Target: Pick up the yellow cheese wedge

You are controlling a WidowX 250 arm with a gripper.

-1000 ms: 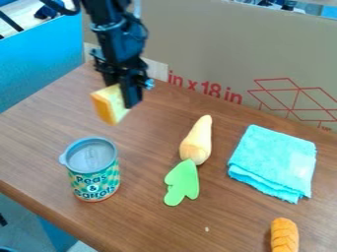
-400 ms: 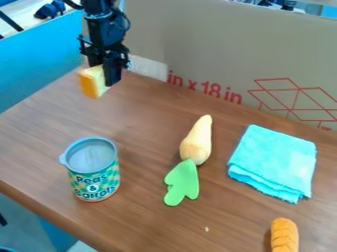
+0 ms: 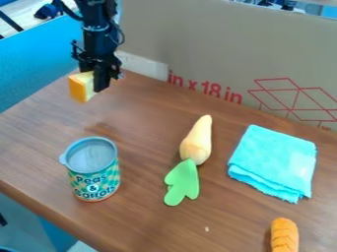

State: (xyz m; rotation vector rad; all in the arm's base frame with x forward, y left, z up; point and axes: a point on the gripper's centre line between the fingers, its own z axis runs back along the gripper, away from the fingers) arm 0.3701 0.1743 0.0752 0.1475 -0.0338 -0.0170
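The gripper point(image 3: 94, 82) is closed on the wedge point(image 3: 79, 88), its fingers parted only by the wedge, which juts out toward the view's left, near upright, above the desk point(image 3: 39, 140) and beyond the can point(image 3: 94, 181), the parsnip point(image 3: 197, 143) well apart.

Bright, diffuse light covers the brown wooden desk point(image 3: 145, 216), which carries a soft pale sheen at its left. Faint shadows lie just left of the cream tapered toy vegetable point(image 3: 197, 142) and the ridged orange toy point(image 3: 284, 237). The folded turquoise cloth point(image 3: 273, 160) is bright on top, darker along its lower folds. The black robot arm point(image 3: 97, 29) looks very dark.
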